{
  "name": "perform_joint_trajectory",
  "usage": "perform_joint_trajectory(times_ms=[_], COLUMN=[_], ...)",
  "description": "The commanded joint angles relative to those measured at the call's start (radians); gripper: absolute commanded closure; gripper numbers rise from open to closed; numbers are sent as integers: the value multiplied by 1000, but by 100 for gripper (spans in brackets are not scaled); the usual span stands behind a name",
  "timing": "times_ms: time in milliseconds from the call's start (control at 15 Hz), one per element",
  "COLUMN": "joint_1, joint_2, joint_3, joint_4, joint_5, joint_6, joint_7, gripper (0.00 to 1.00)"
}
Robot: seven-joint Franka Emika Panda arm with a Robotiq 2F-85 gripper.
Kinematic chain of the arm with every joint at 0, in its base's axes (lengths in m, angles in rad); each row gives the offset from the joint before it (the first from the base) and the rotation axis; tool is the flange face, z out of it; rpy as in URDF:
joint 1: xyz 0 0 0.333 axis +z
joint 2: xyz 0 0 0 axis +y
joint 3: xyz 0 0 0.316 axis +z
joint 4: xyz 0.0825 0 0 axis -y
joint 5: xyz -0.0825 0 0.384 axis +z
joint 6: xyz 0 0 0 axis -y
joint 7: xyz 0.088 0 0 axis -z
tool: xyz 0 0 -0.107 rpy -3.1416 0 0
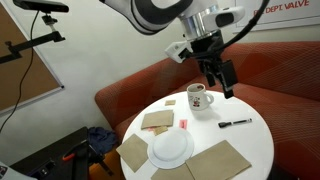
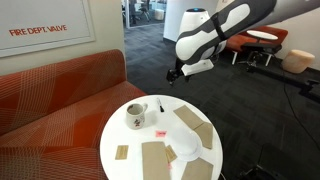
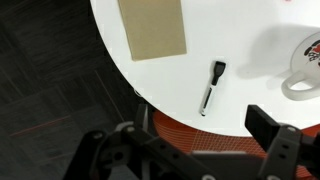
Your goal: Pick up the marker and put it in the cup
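Observation:
The marker (image 1: 235,124) is a thin black stick lying flat on the round white table (image 1: 250,145), to one side of the cup. It also shows in the wrist view (image 3: 211,86) and as a small dark mark in an exterior view (image 2: 160,106). The cup (image 1: 197,97) is a white mug with a dark reddish print, upright near the table's sofa side; it also shows in an exterior view (image 2: 136,115) and at the wrist view's edge (image 3: 304,66). My gripper (image 1: 221,86) (image 2: 176,72) (image 3: 200,135) is open and empty, hovering above the table edge, apart from both.
A flat white plate (image 1: 171,148) and several brown napkins, such as one by the cup (image 1: 157,120) and one at the front (image 1: 220,158), lie on the table. A small pink item (image 1: 184,122) lies near the cup. An orange sofa (image 1: 140,90) curves behind the table.

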Motion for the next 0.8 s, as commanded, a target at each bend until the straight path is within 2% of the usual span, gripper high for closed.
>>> perform_joint_trajectory(times_ms=[0,333,400,733], joint_1=[-10,-19,-7,-7], joint_2=[102,209,173,212], joint_3=[-6,2,-10,-9], joint_4=[101,188,136,169], joint_5=[21,29,11,15], joint_6=[3,-29,-3,-3], joint_7=[5,-7,-5,-5], gripper=[0,0,0,0])
